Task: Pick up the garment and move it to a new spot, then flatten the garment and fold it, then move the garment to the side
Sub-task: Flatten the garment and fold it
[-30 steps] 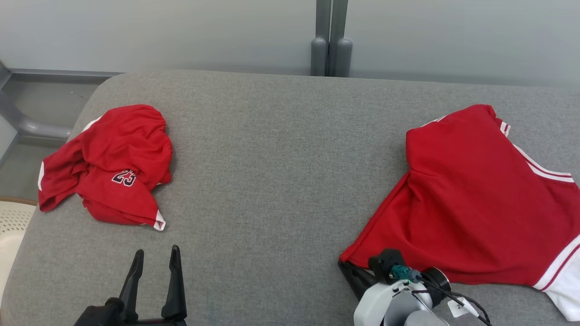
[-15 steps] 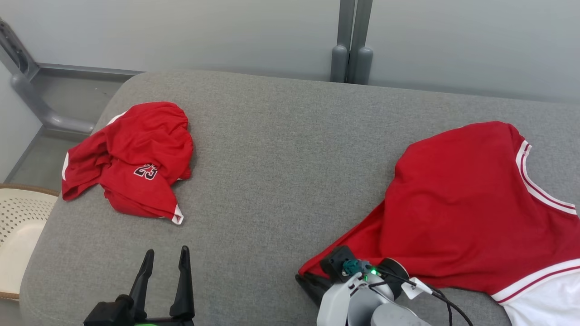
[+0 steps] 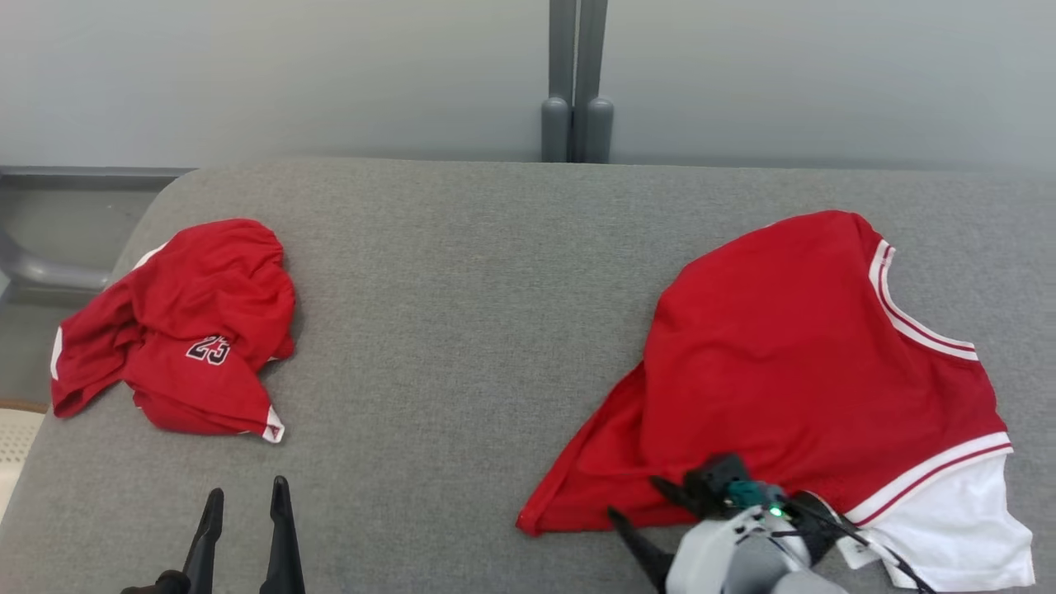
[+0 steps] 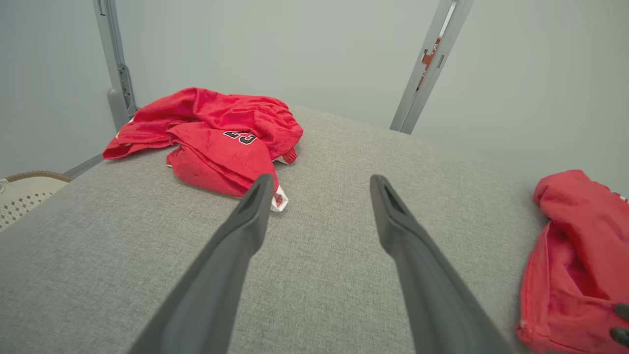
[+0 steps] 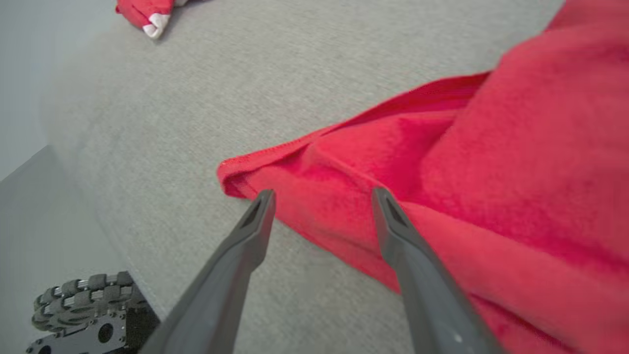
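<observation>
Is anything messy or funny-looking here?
Yes. The red garment with the 23 sits scrunched in a heap on the left. The red jersey on the right lies crooked, one corner sticking out in a point by the right gripper.

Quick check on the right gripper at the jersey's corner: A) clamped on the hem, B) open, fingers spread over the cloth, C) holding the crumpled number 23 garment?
B: the right wrist view shows the right gripper with fingers spread apart, the red jersey lying loose on the grey cushion.
</observation>
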`<state>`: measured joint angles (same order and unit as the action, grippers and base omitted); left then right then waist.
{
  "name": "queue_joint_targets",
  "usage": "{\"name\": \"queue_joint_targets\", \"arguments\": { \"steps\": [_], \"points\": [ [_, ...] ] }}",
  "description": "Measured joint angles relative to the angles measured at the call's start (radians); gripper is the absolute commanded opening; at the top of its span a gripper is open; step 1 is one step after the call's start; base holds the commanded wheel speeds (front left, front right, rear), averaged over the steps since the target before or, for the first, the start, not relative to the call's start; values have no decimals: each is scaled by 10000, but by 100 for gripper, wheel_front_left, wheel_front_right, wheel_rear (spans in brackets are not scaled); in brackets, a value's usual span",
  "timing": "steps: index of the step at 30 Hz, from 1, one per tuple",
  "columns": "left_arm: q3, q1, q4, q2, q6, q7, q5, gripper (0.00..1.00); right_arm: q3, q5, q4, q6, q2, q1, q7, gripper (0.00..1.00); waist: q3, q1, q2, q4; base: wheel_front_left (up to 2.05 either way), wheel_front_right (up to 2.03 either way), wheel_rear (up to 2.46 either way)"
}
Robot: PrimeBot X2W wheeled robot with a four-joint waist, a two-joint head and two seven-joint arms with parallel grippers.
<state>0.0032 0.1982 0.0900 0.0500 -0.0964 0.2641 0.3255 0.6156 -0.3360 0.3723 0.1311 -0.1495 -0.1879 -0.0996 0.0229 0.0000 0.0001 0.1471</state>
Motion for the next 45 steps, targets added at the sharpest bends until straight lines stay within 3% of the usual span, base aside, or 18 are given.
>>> {"name": "queue_joint_targets", "arguments": {
  "steps": [3, 7, 10, 18, 30, 35, 45],
  "points": [
    [61, -4, -35, -4, -15, 0, 10, 100, -1101, 424, -410, -2, -617, 678, -178, 100, -13, 0, 0, -323, 0, 0, 0],
    [69, -37, -19, -4, -81, 0, 12, 100, -2395, 876, -731, -8, -825, 1202, -46, 100, -1, 0, 0, -623, 0, 0, 0],
    [79, -42, -35, -4, -94, 0, 10, 100, -3064, 974, -1220, -6, -569, 1492, 468, 100, 16, 0, 0, -733, 0, 0, 0],
    [65, 128, -180, -4, -111, 0, -104, 100, -5181, 2142, -2146, 2, -326, 2111, 3300, 100, -217, 0, 0, -722, 0, 0, 0],
    [351, 468, -8, -6, -313, 0, -604, 100, -8383, 3064, -2115, 2, 17, 2821, 3613, 100, -461, 0, 0, -567, 0, 0, 0],
    [385, 479, 77, -4, -324, 0, -623, 100, -8851, 3348, -1835, 2, 357, 3048, 3613, 100, -542, 0, 0, -518, 0, 0, 0],
    [426, 577, -42, -4, -326, 0, -623, 100, -8834, 3396, -2044, 2, 491, 3046, 3613, 100, -567, 0, 0, -587, 0, 0, 0]
  ]
}}
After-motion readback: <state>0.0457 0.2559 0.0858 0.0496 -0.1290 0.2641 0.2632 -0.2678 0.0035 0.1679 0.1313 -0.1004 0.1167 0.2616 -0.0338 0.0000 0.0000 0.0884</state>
